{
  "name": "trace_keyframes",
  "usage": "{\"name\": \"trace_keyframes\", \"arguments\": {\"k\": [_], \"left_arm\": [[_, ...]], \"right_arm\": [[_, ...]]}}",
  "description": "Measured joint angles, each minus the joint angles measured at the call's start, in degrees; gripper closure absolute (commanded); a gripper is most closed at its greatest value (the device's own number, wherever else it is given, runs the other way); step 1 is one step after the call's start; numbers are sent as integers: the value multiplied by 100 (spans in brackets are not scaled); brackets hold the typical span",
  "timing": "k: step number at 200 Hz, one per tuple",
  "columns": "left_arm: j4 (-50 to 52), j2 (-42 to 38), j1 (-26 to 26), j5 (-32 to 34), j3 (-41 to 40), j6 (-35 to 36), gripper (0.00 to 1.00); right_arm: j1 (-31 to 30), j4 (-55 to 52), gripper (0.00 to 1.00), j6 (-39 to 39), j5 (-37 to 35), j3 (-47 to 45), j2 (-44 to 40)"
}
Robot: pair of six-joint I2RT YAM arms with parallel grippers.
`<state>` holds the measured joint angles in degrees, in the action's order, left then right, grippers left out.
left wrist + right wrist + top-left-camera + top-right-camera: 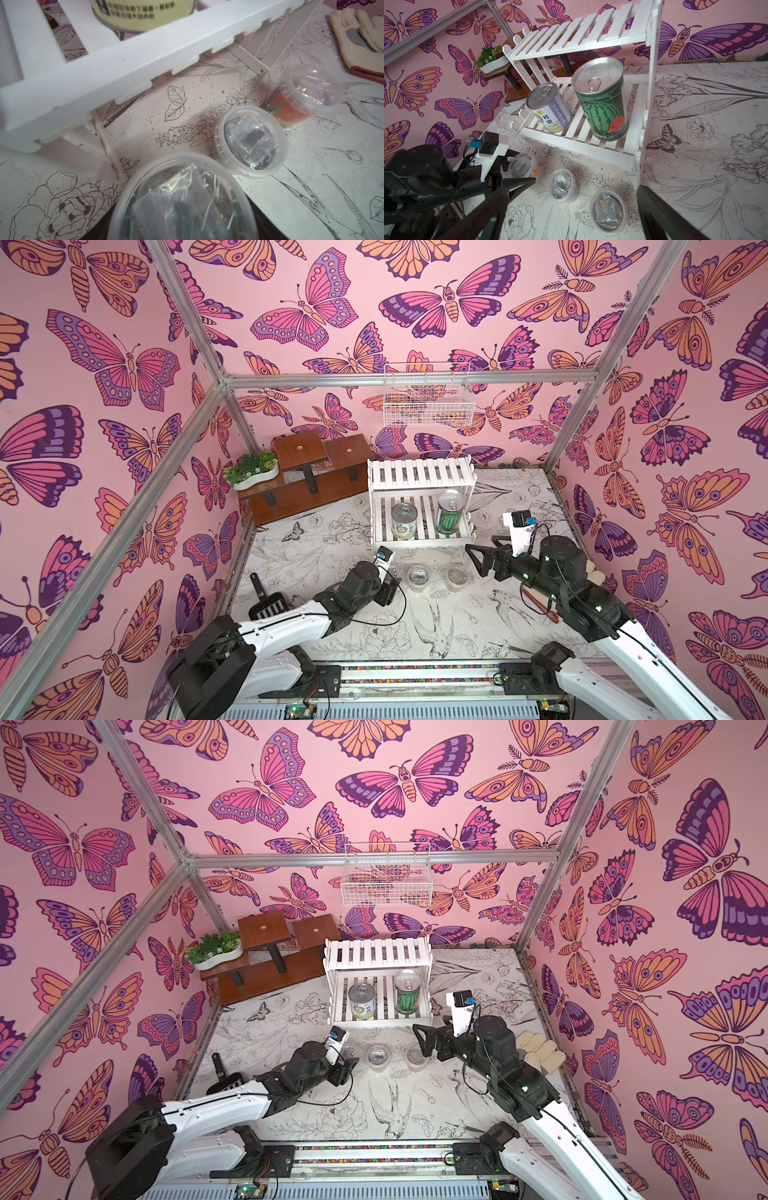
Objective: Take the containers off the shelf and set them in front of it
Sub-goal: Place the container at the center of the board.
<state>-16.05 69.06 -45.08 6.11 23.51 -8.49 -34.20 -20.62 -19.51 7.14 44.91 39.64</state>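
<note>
Step in hand: one of the five containers is held in the left gripper, two stand on the flower-printed table mat (332, 539) in front of the white two-tier slatted wooden shelf (419, 472), and two are not yet taken off it. From the left, the left gripper (391, 583) is set around the small clear lidded plastic cup with yellowish contents (522, 165), which is held above the mat near the shelf's front left leg. Its jaws stand partly apart on either side of the cup and hold it. Just beside it is the clear lidded cup with dark purple contents (560, 185), then the clear lidded cup with red-orange contents (305, 93). Each cup shows a clear sachet under its lid. On the shelf's lower tier stand the short white-green pull-tab metal can (404, 521), at left, and the taller watermelon-labelled pull-tab metal can (451, 512), at right. Both are upright and sealed, so their contents are hidden. The upper tier is bare. The right gripper (473, 560) hangs near the shelf's front right corner with its jaws spread wide and empty. The likely next move is for this gripper to enter between the tiers, close around the watermelon can and draw it forward, clear of the upper slats and side post.
</note>
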Motion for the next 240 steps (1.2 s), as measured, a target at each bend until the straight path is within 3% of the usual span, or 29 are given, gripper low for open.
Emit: {"name": "trace_keyframes", "arguments": {"k": [145, 240], "left_arm": [[-1534, 918, 7, 549, -555, -297, 52], [-1740, 970, 59, 555, -664, -361, 22]], "right_arm": [[0, -2, 1, -2, -4, -22, -138], [0, 0, 1, -20, -4, -118, -133]]}}
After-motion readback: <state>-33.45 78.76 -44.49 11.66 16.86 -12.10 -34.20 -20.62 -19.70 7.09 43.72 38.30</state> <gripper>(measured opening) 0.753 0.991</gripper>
